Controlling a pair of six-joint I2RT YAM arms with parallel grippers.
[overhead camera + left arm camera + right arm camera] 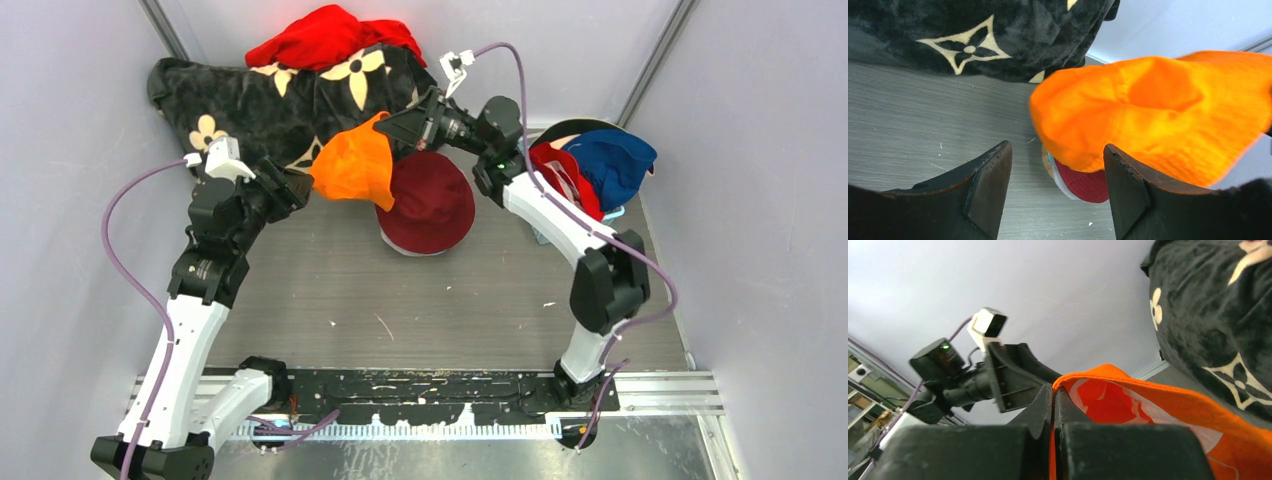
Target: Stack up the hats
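Right gripper (384,126) is clamped on the brim of the soft orange cloth bucket hat (352,165), which hangs lifted from it, probably for carrying onto the maroon cloth bucket hat (430,202) lying just below. Left gripper (296,186) stands opposite, jaws wide and empty, near the hat's far edge. Behind both lies the black flower-marked blanket (270,100).

Robot lab test cell. Enclosure: plain pale-lilac wall panels (70,200) on three sides, metal corner posts (655,60). Grey wood-grain bench top (400,320). Aluminium rail (665,385) and scratched black base plate (430,390) at the near edge carry the left arm (185,340) and right arm (560,225). Purple cables (104,220) loop to white wrist cameras (222,158).
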